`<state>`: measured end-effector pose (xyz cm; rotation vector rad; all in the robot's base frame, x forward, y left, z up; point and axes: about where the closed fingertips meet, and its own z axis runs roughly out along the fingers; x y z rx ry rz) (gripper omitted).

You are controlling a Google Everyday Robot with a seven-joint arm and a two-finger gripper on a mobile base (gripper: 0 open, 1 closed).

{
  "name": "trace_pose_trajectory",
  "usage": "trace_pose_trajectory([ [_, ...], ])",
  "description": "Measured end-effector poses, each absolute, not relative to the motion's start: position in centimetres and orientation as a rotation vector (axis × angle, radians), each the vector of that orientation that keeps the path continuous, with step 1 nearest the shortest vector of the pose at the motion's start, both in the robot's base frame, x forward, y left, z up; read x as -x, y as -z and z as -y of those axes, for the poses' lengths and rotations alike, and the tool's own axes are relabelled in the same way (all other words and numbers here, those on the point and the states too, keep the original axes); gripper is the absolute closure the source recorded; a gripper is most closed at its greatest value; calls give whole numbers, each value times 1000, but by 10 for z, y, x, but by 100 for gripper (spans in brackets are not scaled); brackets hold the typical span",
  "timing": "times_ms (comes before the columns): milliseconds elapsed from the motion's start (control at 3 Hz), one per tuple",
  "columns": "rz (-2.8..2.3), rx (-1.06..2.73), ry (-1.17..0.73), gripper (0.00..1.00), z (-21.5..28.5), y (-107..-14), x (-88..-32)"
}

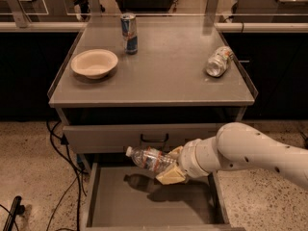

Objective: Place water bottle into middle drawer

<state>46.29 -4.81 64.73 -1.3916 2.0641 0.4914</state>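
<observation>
So your arm [250, 153] comes in from the lower right, forearm running nearly level and angled slightly down to the left, with the wrist ending right over the open middle drawer [144, 203]. The gripper [169, 164] sits over the back of that drawer, just under the closed drawer front [110, 136] with the black loop handle [154, 139], and its tan fingers [169, 176] are clamped on the water bottle [150, 159], one above and one below its base end. The bottle lies close to horizontal, white cap pointing left and a bit up, body tilting down toward the wrist. It hangs above the drawer floor rather than resting on it, and you can see its shadow on the grey floor underneath. Up top, the bench [163, 81] has a pale bowl [95, 62] at the left, a tall blue-and-silver can [129, 32] standing at the back, and a short silver can [219, 61] tipped on its side near the right edge, all well apart from each other. Black cables [61, 170] trail down the left side onto a speckled stone floor [29, 167], and there's more dark counter behind the bench.
</observation>
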Motion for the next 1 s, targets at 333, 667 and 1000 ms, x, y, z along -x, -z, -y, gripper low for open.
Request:
trace_pose_trajectory([
  [333,-2079,1384,-516,100,46,-636,-469],
  [667,-2105,1377,-534,100,44,-618,-450],
  [1000,-2133,1364,-550,100,43,-593,-422],
])
